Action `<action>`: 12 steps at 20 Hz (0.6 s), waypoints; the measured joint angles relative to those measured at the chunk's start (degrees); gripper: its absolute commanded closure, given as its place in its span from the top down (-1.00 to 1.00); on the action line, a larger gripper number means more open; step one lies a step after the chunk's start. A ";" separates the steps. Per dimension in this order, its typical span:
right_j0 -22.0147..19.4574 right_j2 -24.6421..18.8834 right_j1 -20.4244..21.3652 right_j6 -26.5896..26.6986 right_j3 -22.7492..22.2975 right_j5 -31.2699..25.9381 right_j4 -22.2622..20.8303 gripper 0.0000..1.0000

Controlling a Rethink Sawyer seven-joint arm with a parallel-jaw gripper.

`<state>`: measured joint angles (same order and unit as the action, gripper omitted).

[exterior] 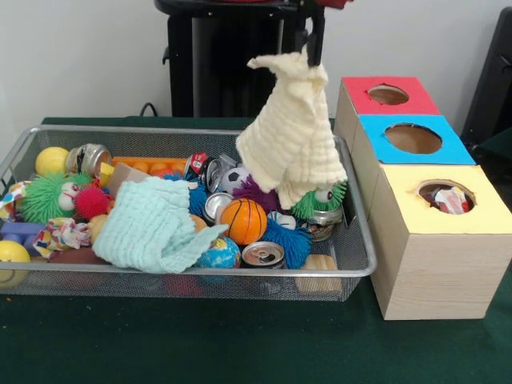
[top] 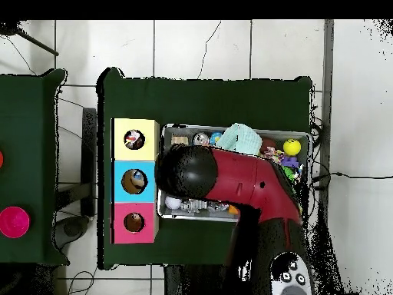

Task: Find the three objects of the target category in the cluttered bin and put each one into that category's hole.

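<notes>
One cream cloth (exterior: 292, 136) hangs pinched in the closed hand (exterior: 313, 44) above the basket's (exterior: 362, 264) right end, near the boxes. The yellow box hole (exterior: 445, 197) already contains fabric; a green cloth (exterior: 152, 226) remains in the basket.

A plain, pale wall (exterior: 88, 56) closes the scene behind, evenly lit with no hard shadows, and a dark upright panel (exterior: 494, 80) stands at the right edge of the front view. The surface (exterior: 240, 344) is covered in dark green cloth. From overhead it sits on a floor (top: 199, 46) of large light tiles with thin grout lines — dark cables (top: 207, 38) trail across them. A second green-covered table (top: 27, 154) stands beside it, apart by a narrow gap — on it lies a round magenta disc (top: 14, 221).
</notes>
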<state>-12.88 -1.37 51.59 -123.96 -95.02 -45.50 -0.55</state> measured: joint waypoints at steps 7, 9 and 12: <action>-0.13 0.76 -4.96 0.00 -0.19 9.47 -0.09 1.00; -0.13 0.83 -5.18 0.00 -0.20 9.61 -0.10 1.00; -0.19 1.11 -6.21 0.00 -0.18 9.77 -0.09 1.00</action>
<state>-13.08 -0.26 45.38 -123.96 -95.20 -35.72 -0.64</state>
